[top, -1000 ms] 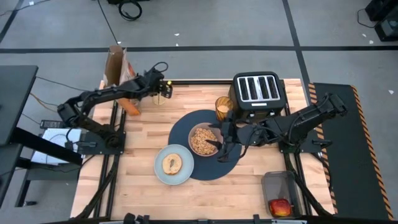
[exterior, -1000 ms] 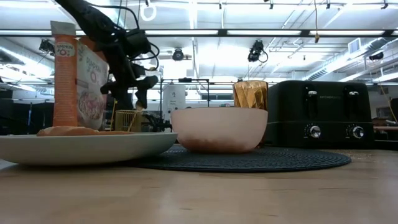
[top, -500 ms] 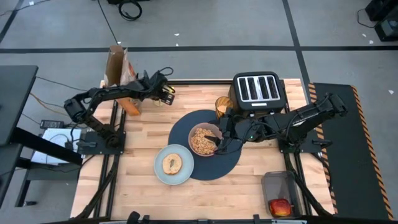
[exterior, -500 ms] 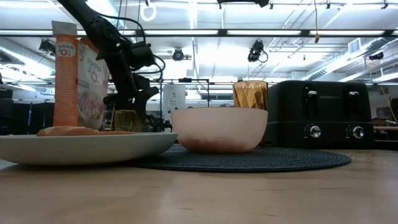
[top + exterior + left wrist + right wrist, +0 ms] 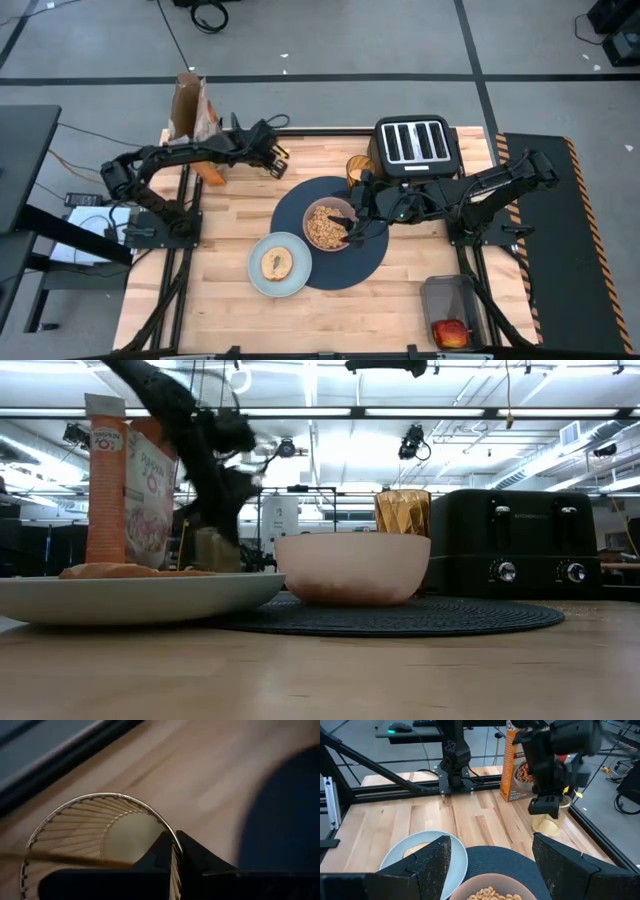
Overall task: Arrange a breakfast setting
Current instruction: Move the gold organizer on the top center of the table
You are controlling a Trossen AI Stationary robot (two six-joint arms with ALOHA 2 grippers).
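So the left gripper (image 5: 176, 851) is at the back of the desk (image 5: 400, 310), just beside the cereal box (image 5: 190, 105), and its fingers are pinched together on the rim of the small clear glass (image 5: 95, 837), one inside and one outside the wall. The glass looks ribbed, with a thin gold edge.

The right gripper (image 5: 358, 222) sits over the pink bowl (image 5: 327, 226), at the toaster side of it, fingers spread wide with nothing between them. The bowl has cereal in it and sits on the dark-blue mat (image 5: 370, 265). Using that mat as the landmark: the amber tumbler (image 5: 358, 169) is at its back edge, right next to the black toaster (image 5: 415, 145). The pale-blue plate (image 5: 262, 285) overlaps the mat's front-left edge, with the bagel (image 5: 275, 264) lying on it. The red apple (image 5: 450, 331) is well off to the mat's front right, in a small tray at the desk edge.
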